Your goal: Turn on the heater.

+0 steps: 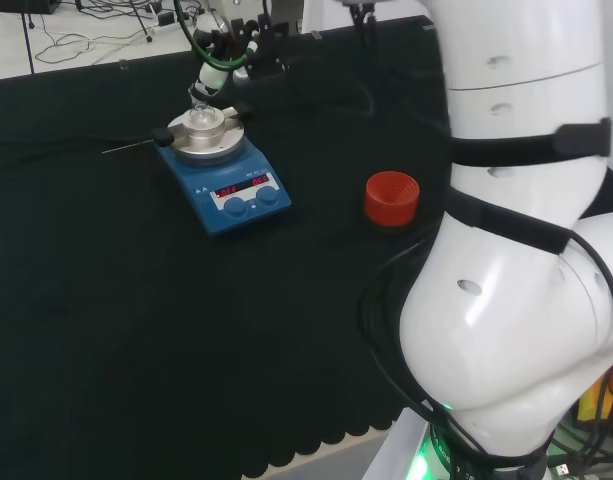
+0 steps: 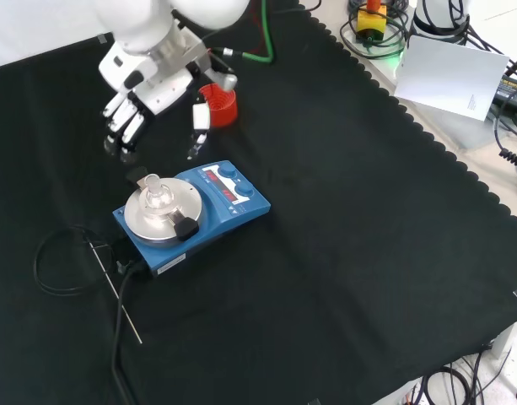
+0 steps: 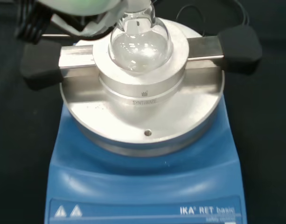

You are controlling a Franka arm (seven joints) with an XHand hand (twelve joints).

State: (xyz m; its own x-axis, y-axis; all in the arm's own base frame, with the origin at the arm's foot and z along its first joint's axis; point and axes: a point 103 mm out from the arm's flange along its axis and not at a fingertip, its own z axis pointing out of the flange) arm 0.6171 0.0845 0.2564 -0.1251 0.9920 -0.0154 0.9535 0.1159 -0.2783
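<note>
From the front view, the black cloth-covered tabletop (image 2: 342, 253) lies bare nearest me, apart from a thin metal rod (image 2: 115, 291) and a looped black cable (image 2: 51, 270) at the left. Beyond them sits the blue rectangular hotplate heater (image 2: 191, 215), well apart from the cloth's edges. Its long axis runs diagonally in this view, from the cable end at lower left to the control face at upper right, where two blue knobs (image 2: 233, 175) and red lit displays (image 2: 220, 184) point to the right, with the red ribbed ring stand (image 2: 220, 105) off to their side. On its round silver plate (image 2: 161, 211) a metal block with black-handled bars cradles a clear round-bottomed glass flask (image 3: 140, 44), neck upright. Farther back, the black and white hand (image 2: 144, 93) hovers above the heater's far side, fingers hanging relaxed and spread, holding nothing, touching nothing. The red stand is just behind the hand.
</note>
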